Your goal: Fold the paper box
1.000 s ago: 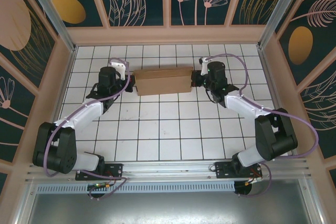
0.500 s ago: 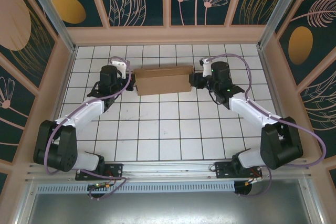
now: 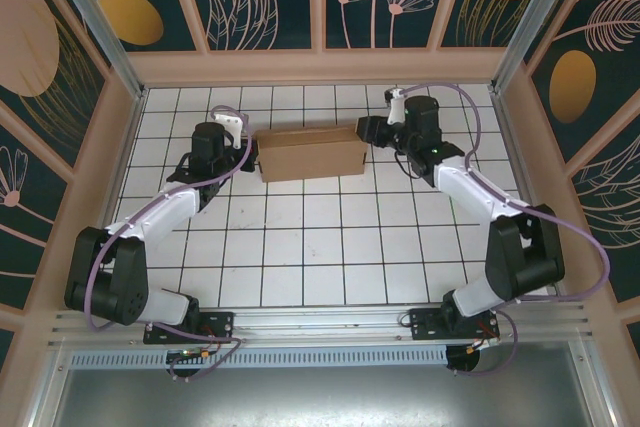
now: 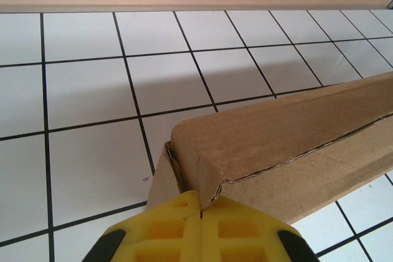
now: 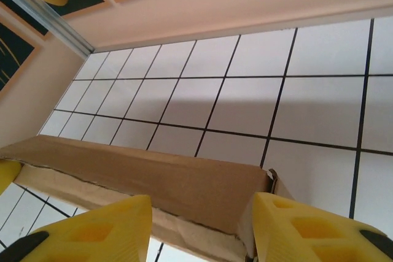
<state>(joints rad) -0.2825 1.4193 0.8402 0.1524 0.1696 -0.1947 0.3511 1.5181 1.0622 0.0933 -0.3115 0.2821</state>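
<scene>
- Right end effector point(image 5: 199, 210) has just opened, releasing the 3 o'clock end of the paper box point(image 3: 310, 154).
- Left end effector point(image 4: 199, 213) stays pinched closed on the 9 o'clock corner; folding looks done.

Left arm point(image 3: 150, 219) reaches from its base at 7 o'clock up toward 11 o'clock, its left gripper point(image 4: 201, 216) pressed fully closed. Right arm point(image 3: 478, 197) stretches from 5 o'clock toward 1 o'clock, its right gripper point(image 5: 202, 207) standing with jaws parted
</scene>
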